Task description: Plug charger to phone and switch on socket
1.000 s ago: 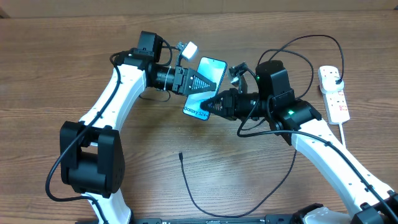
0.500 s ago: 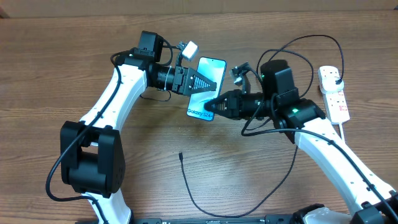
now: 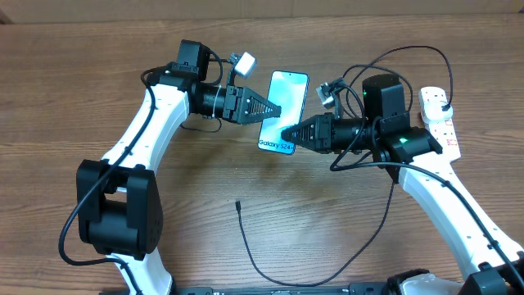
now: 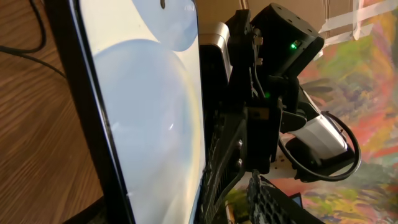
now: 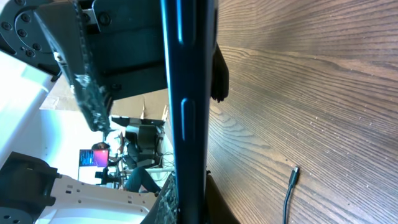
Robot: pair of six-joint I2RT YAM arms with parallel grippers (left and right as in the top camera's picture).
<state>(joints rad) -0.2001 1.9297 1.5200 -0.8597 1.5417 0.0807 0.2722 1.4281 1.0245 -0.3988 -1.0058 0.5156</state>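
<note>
The phone (image 3: 286, 102), its blue-white screen lit, hangs above the table between both arms. My right gripper (image 3: 286, 134) is shut on its lower edge near the small text. In the right wrist view the phone (image 5: 186, 93) appears edge-on between those fingers. My left gripper (image 3: 278, 109) reaches over the phone's left side. Its one visible finger (image 4: 273, 202) stands clear of the screen (image 4: 143, 112), so it is open. The charger's connector tip (image 3: 237, 205) lies loose on the wood, also in the right wrist view (image 5: 295, 169). The socket (image 3: 442, 131) lies at the far right.
The black charger cable (image 3: 270, 279) loops along the table's front edge and climbs behind the right arm toward the socket. A thick white cord (image 3: 453, 176) trails from the socket toward the front. My right arm's body (image 4: 280, 43) fills the upper right of the left wrist view.
My right gripper has carried the phone to the right and turned it more upright. The left gripper has stayed at the phone's left side, its jaws a little narrower.
</note>
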